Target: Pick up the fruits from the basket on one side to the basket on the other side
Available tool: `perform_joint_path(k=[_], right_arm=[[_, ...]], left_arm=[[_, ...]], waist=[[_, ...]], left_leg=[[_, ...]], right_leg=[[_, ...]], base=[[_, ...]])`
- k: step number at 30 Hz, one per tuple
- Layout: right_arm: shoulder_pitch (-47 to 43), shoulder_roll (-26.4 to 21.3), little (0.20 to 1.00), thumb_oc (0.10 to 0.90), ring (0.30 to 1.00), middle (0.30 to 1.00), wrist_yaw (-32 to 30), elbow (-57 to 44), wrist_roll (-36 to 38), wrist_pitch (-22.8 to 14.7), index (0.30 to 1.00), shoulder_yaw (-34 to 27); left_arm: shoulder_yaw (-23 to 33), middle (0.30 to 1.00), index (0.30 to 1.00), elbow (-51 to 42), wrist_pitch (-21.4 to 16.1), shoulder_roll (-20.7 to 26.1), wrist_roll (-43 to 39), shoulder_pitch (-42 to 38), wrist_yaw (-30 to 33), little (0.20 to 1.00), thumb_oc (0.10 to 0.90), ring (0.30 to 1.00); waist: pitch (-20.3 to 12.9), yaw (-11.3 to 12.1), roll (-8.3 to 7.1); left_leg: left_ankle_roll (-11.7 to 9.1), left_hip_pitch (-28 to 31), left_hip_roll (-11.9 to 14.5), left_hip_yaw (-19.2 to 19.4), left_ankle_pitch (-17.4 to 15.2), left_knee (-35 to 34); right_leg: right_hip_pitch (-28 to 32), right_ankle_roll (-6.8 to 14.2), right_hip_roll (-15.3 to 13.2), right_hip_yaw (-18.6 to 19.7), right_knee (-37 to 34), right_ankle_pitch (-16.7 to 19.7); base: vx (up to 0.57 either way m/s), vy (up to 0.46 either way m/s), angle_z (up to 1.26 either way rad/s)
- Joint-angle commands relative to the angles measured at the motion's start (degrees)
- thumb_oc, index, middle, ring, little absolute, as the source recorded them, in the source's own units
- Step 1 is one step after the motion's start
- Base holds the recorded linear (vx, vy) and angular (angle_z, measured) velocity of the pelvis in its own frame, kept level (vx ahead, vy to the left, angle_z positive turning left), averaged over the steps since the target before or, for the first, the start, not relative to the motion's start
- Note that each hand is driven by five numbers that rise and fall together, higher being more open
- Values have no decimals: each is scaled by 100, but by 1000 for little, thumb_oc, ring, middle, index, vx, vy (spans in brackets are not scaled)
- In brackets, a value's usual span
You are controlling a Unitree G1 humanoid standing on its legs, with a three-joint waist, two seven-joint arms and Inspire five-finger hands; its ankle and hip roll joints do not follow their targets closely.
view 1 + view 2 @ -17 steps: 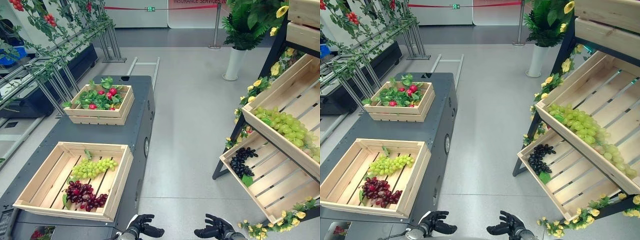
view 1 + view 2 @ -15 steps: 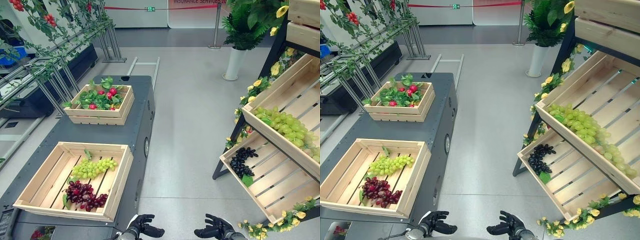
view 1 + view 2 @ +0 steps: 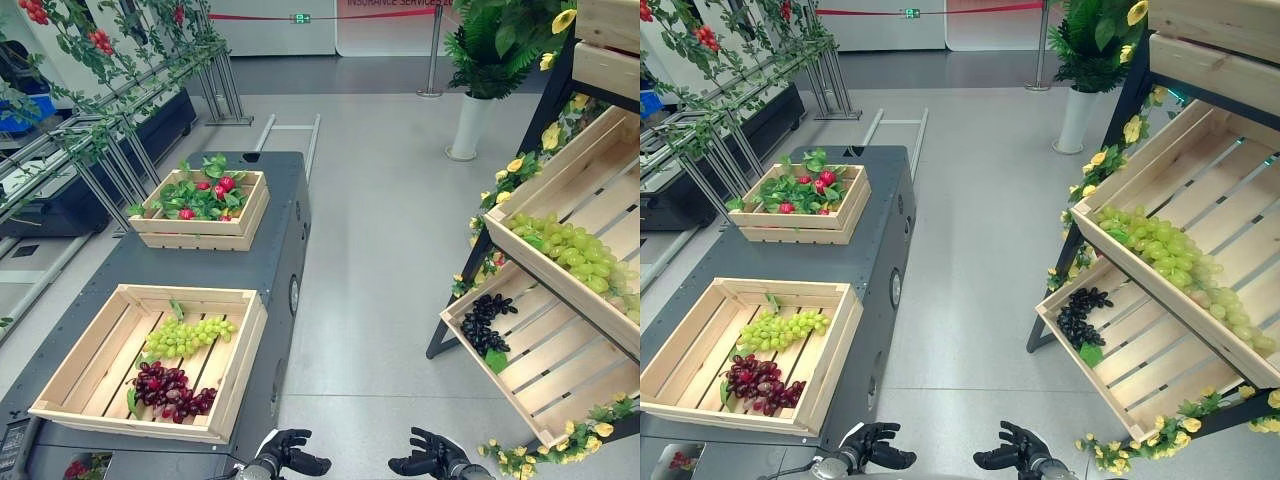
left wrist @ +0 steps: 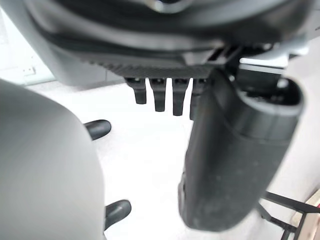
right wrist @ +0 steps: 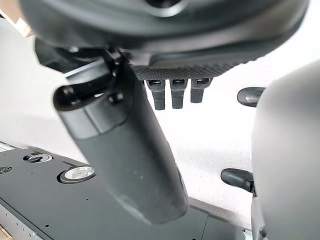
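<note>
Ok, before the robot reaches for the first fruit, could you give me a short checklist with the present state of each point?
1. Left hand empty and open: ok.
2. Right hand empty and open: ok.
3. Fruit ready: green grapes and dark red grapes lie in the near crate: ok.
4. Room opposite: the lower shelf crate has black grapes at one end, bare slats beyond: ok.
5. Hands near the fruit: not ok, both hang low, apart from every crate.
</note>
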Motion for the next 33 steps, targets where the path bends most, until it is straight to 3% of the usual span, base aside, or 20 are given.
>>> perform_joint_path(k=[1,8,16,22,27,31,33], right_arm=[[-281,178,900,800,900,900,-36,146,99,-84,900,79],[-286,167,900,800,900,900,-21,159,58,-88,900,87],[-373,90,900,800,900,900,11,39,-281,-207,900,255],[-376,77,900,800,900,900,1,28,-548,-89,900,384],[-278,9,900,800,900,900,-310,-9,-293,-67,900,210],[-438,-7,900,800,900,900,-609,33,190,-10,900,4],[-523,8,900,800,900,900,-579,3,217,-24,900,-178]], left_arm=[[-198,900,900,404,-362,-45,336,-169,167,900,800,900],[-311,900,900,310,-585,-11,660,-204,339,900,800,900],[-519,900,900,176,-563,28,711,-290,508,900,800,900],[-447,900,900,159,-625,48,895,-253,609,900,800,900],[-462,900,900,91,-688,99,1193,-373,531,900,800,900],[-606,900,900,129,-815,130,1502,-504,629,900,800,900],[-693,900,900,64,-840,186,1554,-602,624,900,800,900]], waist=[[159,105,-143],[190,141,-143],[353,192,-79],[409,331,-71],[335,314,-43],[292,373,1],[360,348,82]], left_leg=[[298,106,-388,-21,-209,17],[299,76,-385,-50,-186,17],[286,13,-381,-106,-129,17],[254,-16,-396,-183,-57,40],[173,-136,-357,403,-16,17],[297,-242,-458,144,43,17],[441,-248,-509,179,84,17]], right_leg=[[-193,-271,133,55,11,530],[-203,-275,134,42,11,527],[-255,-295,113,-40,47,511],[-239,-360,145,-170,11,492],[-186,-279,-1,-734,61,425],[-381,-233,-185,-889,734,191],[-830,-85,-375,-889,2056,247]], base=[[0,0,0],[0,0,0],[-6,-7,0],[-7,2,15],[-4,142,37],[12,204,87],[16,209,38]])
